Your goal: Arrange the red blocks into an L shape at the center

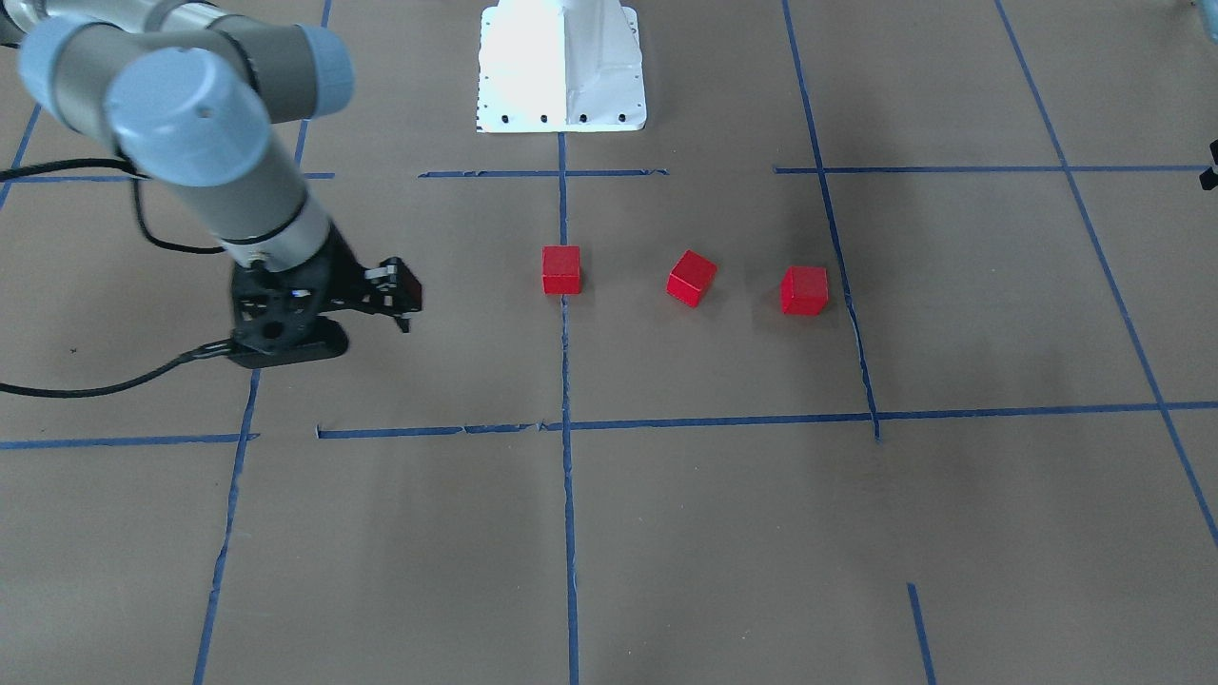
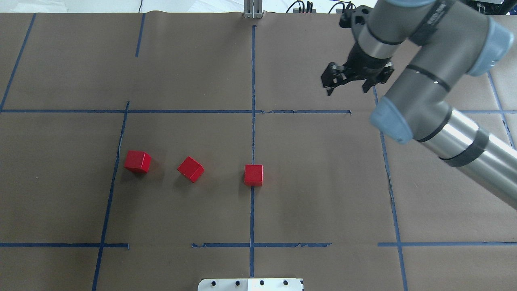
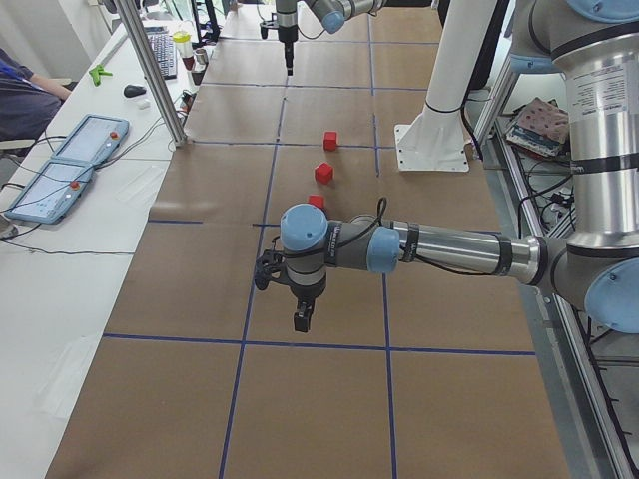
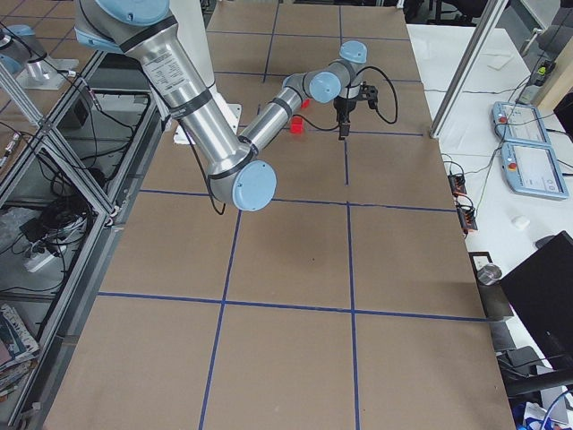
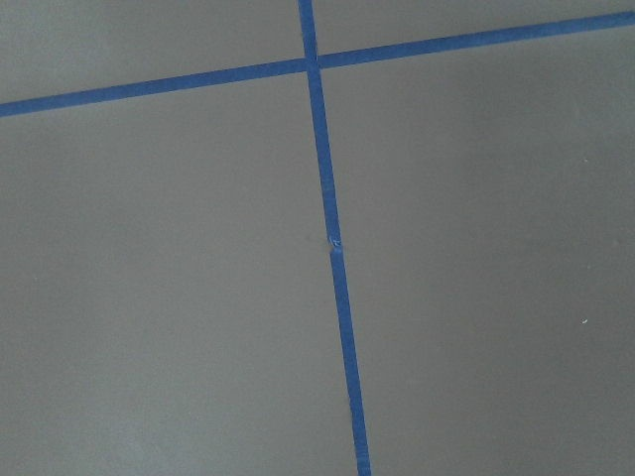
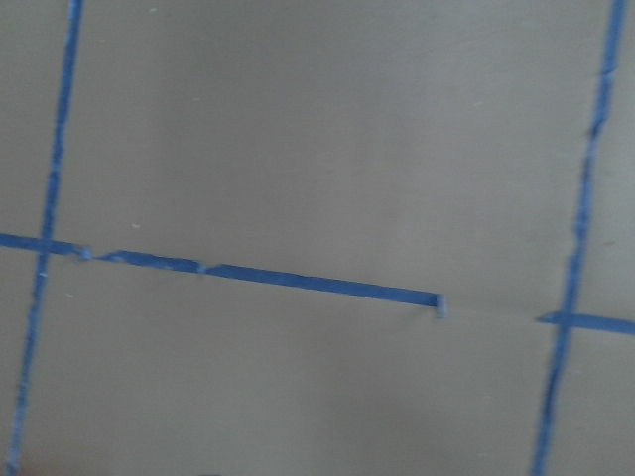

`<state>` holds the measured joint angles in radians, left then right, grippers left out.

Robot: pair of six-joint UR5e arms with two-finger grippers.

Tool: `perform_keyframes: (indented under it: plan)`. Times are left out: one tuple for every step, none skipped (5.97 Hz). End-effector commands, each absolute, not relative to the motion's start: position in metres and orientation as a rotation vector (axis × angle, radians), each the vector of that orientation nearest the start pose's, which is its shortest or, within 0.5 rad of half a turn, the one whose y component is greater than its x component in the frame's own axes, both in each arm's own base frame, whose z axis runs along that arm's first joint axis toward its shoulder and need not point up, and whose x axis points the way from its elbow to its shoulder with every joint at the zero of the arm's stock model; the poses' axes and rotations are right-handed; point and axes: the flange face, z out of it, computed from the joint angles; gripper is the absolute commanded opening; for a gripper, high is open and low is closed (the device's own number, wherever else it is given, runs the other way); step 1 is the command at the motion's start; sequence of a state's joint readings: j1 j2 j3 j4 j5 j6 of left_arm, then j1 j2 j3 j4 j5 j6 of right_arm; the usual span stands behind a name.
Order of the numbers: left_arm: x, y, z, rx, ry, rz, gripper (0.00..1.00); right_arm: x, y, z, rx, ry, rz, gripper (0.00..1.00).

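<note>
- Three red cubes lay in a loose row on the surface (image 2: 323, 194), well apart from each other and not yet in an L.
- The line block (image 2: 253, 175) sat on the centre tape line (image 2: 252, 133), squared to it.
- The turned block (image 2: 190, 169) lay on the robot's left of it, skewed to the grid.
- The end block (image 2: 137, 161) lay further left, just beside the cell's left tape line.
- The right fingers (image 2: 348, 83) were seen spread apart with nothing between them. They were held above the surface on the robot's right, well apart from every block.
- The left fingers (image 3: 303, 317) were seen only in the left side view, pointed down over bare paper; whether they were apart or closed could not be told.
- The step was judged to be the first approach, with no block held.
- The line block was judged a ready corner for the L.
- Next, fingers would need to be brought over the turned block, lined up with its skewed faces and lowered. The block could then be set square against the line block.
</note>
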<state>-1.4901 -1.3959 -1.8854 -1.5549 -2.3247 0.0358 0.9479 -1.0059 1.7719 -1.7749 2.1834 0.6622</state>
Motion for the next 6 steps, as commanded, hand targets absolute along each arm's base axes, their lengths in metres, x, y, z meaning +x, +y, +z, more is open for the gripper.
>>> perform_keyframes:
  plan:
    - [-0.028, -0.459, 0.54, 0.197, 0.753, 0.191, 1.0, -0.184, -0.567, 0.36, 0.115, -0.731, -0.322, 1.0]
    - [-0.027, -0.468, 0.527, 0.223, 0.756, 0.204, 1.0, -0.109, -0.556, 0.426, 0.119, -0.746, -0.397, 1.0]
    - [-0.027, -0.469, 0.523, 0.234, 0.758, 0.21, 1.0, -0.041, -0.532, 0.486, 0.126, -0.744, -0.444, 1.0]
    - [-0.026, -0.475, 0.512, 0.271, 0.759, 0.226, 1.0, 0.019, -0.496, 0.54, 0.124, -0.739, -0.455, 1.0]
    - [-0.023, -0.476, 0.507, 0.3, 0.788, 0.243, 1.0, 0.052, -0.443, 0.581, 0.086, -0.743, -0.418, 1.0]
    - [-0.005, -0.474, 0.489, 0.356, 0.861, 0.312, 1.0, 0.067, -0.394, 0.605, 0.036, -0.749, -0.355, 1.0]
